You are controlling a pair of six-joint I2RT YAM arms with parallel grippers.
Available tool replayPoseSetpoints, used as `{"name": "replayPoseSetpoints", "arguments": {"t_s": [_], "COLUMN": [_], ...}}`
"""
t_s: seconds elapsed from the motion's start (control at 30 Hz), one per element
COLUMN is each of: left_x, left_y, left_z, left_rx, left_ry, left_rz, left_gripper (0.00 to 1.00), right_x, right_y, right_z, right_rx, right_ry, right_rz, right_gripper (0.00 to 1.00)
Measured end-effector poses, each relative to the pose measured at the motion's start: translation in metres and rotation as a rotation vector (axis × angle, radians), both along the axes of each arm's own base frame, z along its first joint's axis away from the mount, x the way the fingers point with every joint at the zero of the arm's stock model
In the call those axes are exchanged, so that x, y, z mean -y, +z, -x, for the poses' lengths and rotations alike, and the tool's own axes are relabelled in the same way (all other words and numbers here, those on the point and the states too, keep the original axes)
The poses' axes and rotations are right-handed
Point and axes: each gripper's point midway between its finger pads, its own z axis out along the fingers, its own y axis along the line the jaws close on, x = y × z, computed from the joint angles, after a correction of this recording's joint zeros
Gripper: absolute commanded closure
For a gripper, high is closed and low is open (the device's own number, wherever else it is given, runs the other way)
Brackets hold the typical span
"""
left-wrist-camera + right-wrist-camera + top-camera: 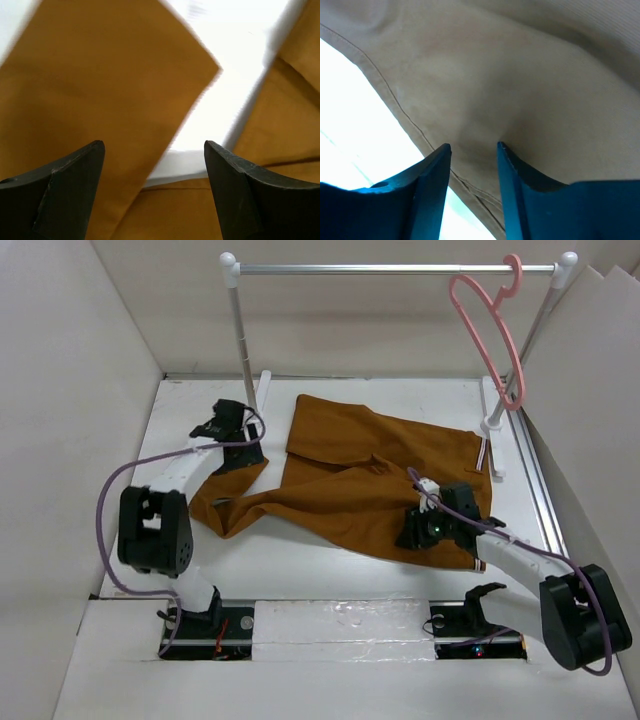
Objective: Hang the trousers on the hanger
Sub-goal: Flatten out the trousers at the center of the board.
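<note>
Trousers (370, 470) lie flat, hanger (490, 330) beyond them. Left gripper (154, 145) gapes, released, above one leg. Right gripper (474, 145) sits at their edge; grasp indeterminate.

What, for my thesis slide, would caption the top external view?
Rust-brown trousers lie spread on the white table while the pink hanger hangs bare from the clothes rail.

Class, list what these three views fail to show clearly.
Right wrist view: whether the right pincer grips the trousers; cloth crowds the lens.
Top view: that pincer's fingertips, hidden beneath its own wrist.
Left wrist view: the trousers' edges, blurred and cut off by the frame.
</note>
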Motion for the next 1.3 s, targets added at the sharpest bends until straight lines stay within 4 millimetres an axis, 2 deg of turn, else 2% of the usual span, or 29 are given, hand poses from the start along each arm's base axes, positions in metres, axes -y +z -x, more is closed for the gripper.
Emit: {"name": "replayPoseSetpoints", "arguments": {"t_s": [0.13,0.2,0.27,0.33,0.37,0.47,0.57,0.7,0.8,0.87,0.93,1.13,1.17,1.2,1.23,1.27,1.3], "left_x": [0.042,0.058,0.066,0.062,0.06,0.051,0.045,0.038,0.032,0.025,0.018,-0.016,-0.019,-0.019,-0.016,-0.012,-0.006], "left_y": [-0.025,-0.039,-0.054,-0.07,-0.075,-0.075,-0.077,-0.076,-0.073,-0.063,-0.043,0.039,0.047,0.05,0.054,0.051,0.045], "left_z": [-0.012,-0.017,-0.019,-0.018,-0.018,-0.025,-0.027,-0.024,-0.011,0.0,0.005,0.002,0.004,0.005,0.007,0.008,0.008], "left_rx": [-0.065,-0.089,-0.117,-0.153,-0.167,-0.145,-0.128,-0.104,-0.104,-0.101,-0.067,0.163,0.188,0.197,0.206,0.194,0.175], "left_ry": [-0.174,-0.229,-0.256,-0.254,-0.242,-0.21,-0.173,-0.128,-0.101,-0.076,-0.039,0.123,0.135,0.135,0.122,0.095,0.058], "left_rz": [-0.053,-0.083,-0.111,-0.143,-0.144,-0.18,-0.206,-0.227,-0.219,-0.214,-0.197,-0.168,-0.165,-0.161,-0.144,-0.131,-0.118], "left_gripper": [0.25,0.3,0.32,0.39,0.47,0.68,1.0,1.0,1.0,1.0,1.0,1.0,0.97,0.84,0.84,0.7,0.63], "right_x": [-0.011,-0.016,-0.02,-0.022,-0.022,-0.022,-0.021,-0.02,-0.019,-0.019,-0.019,-0.019,-0.019,-0.019,-0.019,-0.02,-0.02], "right_y": [0.001,0.002,0.001,0.002,0.002,0.002,0.002,0.002,0.002,0.002,0.001,0.001,0.001,0.001,0.001,0.001,0.001], "right_z": [0.002,0.004,0.005,0.005,0.006,0.009,0.011,0.011,0.011,0.012,0.012,0.011,0.011,0.011,0.011,0.011,0.011], "right_rx": [0.01,0.015,0.019,0.025,0.028,0.031,0.032,0.033,0.034,0.035,0.038,0.043,0.045,0.046,0.047,0.048,0.049], "right_ry": [0.027,0.04,0.045,0.038,0.032,0.018,0.01,0.003,0.001,0.002,0.007,0.032,0.036,0.041,0.044,0.048,0.054], "right_rz": [-0.006,-0.005,-0.007,-0.01,-0.01,-0.016,-0.019,-0.018,-0.014,-0.011,-0.008,0.002,0.003,0.004,0.004,0.005,0.005], "right_gripper": [0.5,0.49,0.49,0.49,0.49,0.49,0.5,0.5,0.5,0.5,0.5,0.5,0.5,0.5,0.5,0.5,0.5]}}
